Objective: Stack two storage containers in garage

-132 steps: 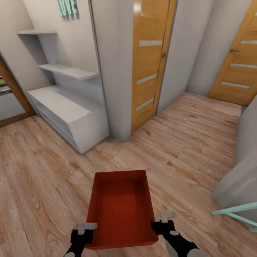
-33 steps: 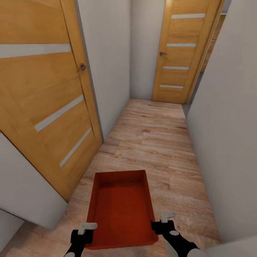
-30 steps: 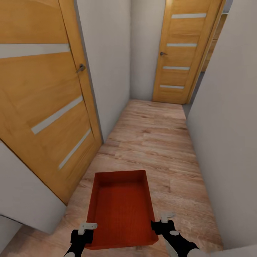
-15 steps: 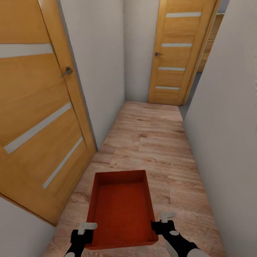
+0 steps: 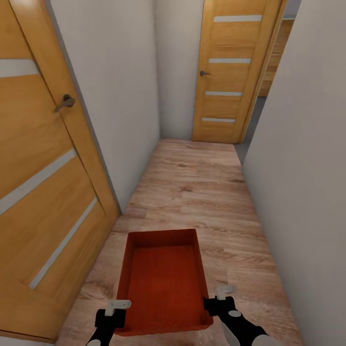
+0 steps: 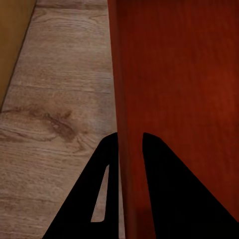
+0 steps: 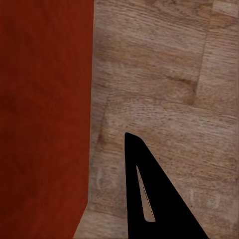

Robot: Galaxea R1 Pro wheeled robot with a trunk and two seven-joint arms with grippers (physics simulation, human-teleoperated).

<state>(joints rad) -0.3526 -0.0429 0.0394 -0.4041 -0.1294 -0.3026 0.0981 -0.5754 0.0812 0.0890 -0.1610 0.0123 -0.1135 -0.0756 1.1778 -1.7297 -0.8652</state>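
I have the storage container (image 5: 163, 283) pinched by its near corners, left gripper (image 5: 111, 315) and right gripper (image 5: 217, 302) each clamped on a side wall. Its long axis runs straight ahead down the corridor floor (image 5: 202, 182), toward the far door (image 5: 230, 72). Neither arm is nearer; the load sits centred.

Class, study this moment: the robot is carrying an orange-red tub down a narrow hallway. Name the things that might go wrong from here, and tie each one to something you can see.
1. The hallway is narrow: the closed door on the left and the wall on the right stand close, so the storage container or an arm might clip one.
2. The left gripper and right gripper pinch only the near corners, so a bump might tip the container.
3. The far door looks closed, possibly blocking that way.
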